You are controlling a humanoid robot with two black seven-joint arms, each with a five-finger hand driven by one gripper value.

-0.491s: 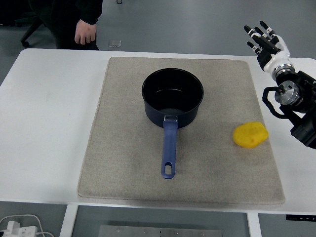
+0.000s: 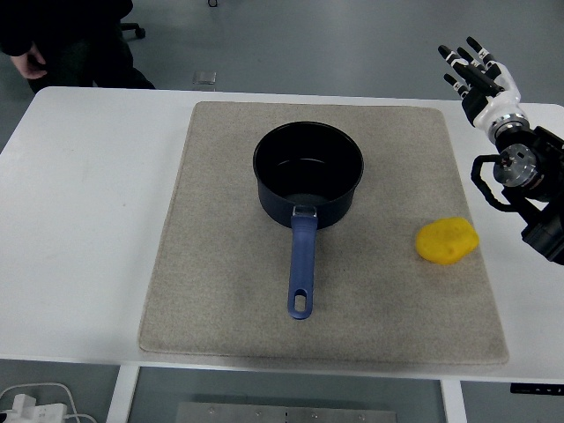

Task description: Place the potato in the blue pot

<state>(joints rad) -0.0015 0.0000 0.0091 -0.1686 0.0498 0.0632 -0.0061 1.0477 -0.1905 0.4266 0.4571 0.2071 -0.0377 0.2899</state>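
Desk (image 2: pixel 88 220) carries a beige mat (image 2: pixel 220 300), and on the mat stands the blue pot (image 2: pixel 308 172), empty, handle toward the near edge. Right of it, well apart, lies the potato (image 2: pixel 447 241) near the mat's right border. Raised above the desk's far right corner, the right hand (image 2: pixel 478 75) holds nothing, fingers spread. Reaching appears the step in hand; next it must descend onto the potato and close.

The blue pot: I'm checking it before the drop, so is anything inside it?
The blue pot looks empty: its dark floor shows with only glints. The near inner wall is hidden by the rim.
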